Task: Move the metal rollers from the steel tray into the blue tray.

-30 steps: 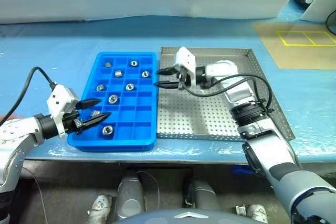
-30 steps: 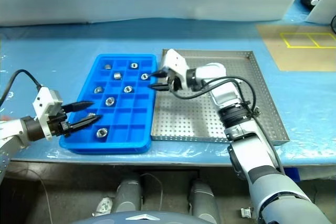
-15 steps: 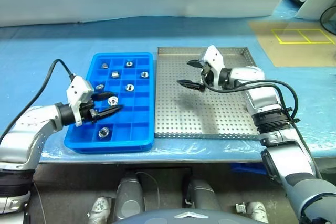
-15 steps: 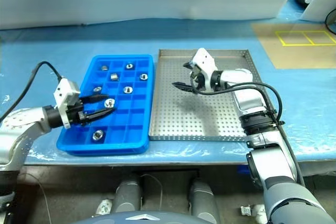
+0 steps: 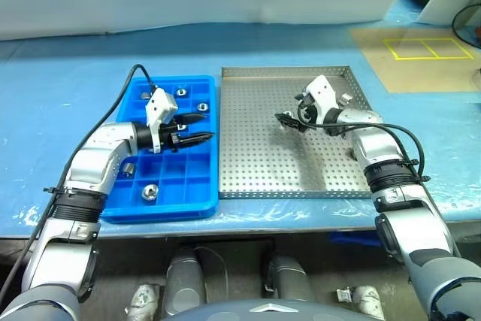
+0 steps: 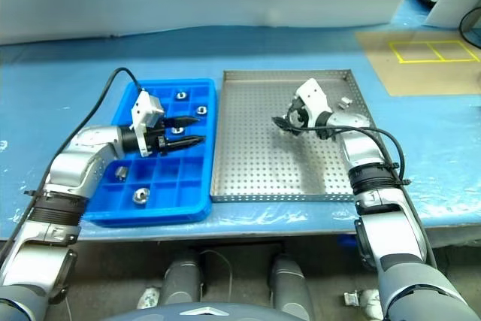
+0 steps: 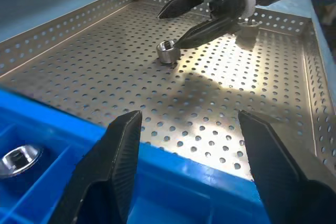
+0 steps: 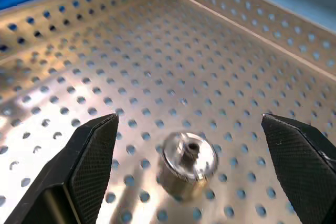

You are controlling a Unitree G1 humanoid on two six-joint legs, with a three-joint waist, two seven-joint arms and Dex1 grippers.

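Your steel tray (image 5: 255, 163) sits on the blue surface (image 5: 60, 80) just right of the blue tray (image 5: 197, 186), whose left cells are partly hidden behind the left arm, so you can't count every roller (image 5: 149, 191) in it. Your right gripper (image 8: 191, 174) is spread wide over the steel tray with one roller (image 8: 188, 158) lying loose between its fingers, untouched. Your left gripper (image 5: 192, 128) hovers over the blue tray's right edge, fingers parted and empty.
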